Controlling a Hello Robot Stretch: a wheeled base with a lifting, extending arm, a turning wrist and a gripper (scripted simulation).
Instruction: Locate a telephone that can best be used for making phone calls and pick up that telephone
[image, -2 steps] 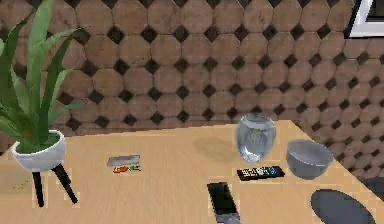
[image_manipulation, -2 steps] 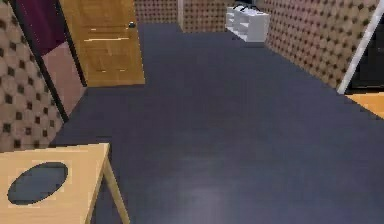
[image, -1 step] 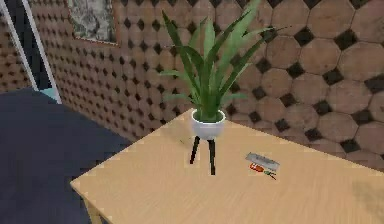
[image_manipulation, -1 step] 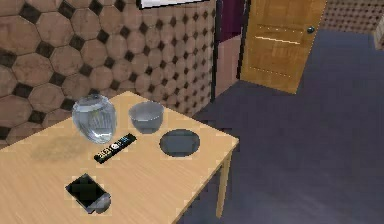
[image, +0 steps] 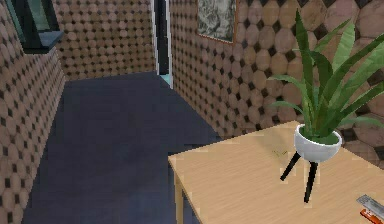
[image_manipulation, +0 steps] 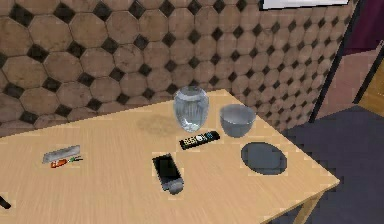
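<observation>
A dark flat slab with a lighter lower end, shaped like a handset phone (image_manipulation: 166, 172), lies on the light wooden table (image_manipulation: 100, 195) near its front middle. Just beyond it lies a slim black bar with pale buttons, like a remote (image_manipulation: 198, 139).
On the table stand a clear glass vase (image_manipulation: 191, 107), a grey bowl (image_manipulation: 236, 121), a dark plate (image_manipulation: 264, 157) and a small flat item with red marks (image_manipulation: 62, 157). A potted plant (image: 320, 90) stands on the table corner. A dark blue floor (image: 110, 130) runs to a doorway (image: 162, 40).
</observation>
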